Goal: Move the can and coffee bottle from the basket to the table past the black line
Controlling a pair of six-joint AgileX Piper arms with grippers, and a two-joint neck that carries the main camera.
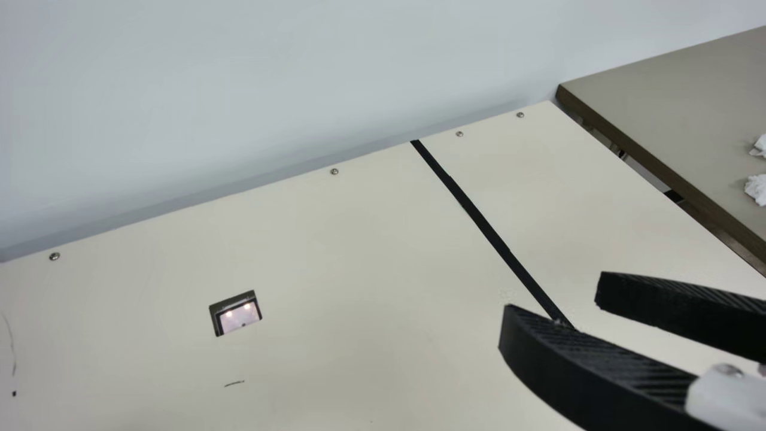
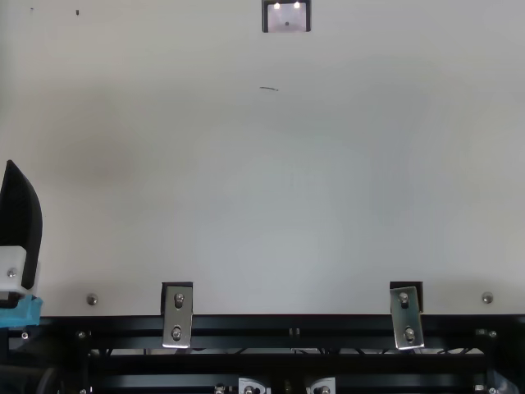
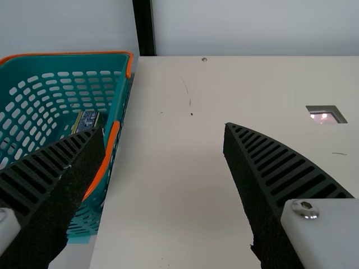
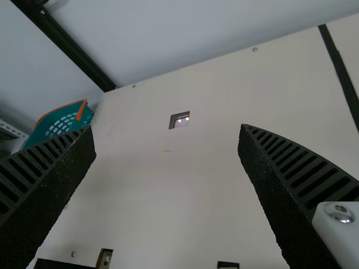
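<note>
At the left edge of the top view is part of my left gripper (image 2: 20, 220); in its wrist view the left gripper (image 3: 163, 128) is open, nothing between its fingers. One finger overlaps the teal, orange-rimmed basket (image 3: 90, 53) beside the table's edge. Inside lies a small blue and yellowish printed item (image 3: 87, 120), partly hidden; I cannot tell if it is the can or the bottle. My right gripper (image 1: 553, 291) stands open over the table near the black line (image 1: 479, 221); the right wrist view shows the right gripper (image 4: 167, 128) open and empty, the basket (image 4: 81, 109) far off.
The cream table (image 1: 359, 251) has a small rectangular cutout (image 1: 236, 312). A wall stands behind it. To the right is a grey-brown table (image 1: 676, 90) with crumpled white pieces (image 1: 757, 189). Metal brackets (image 2: 177, 316) line the near edge.
</note>
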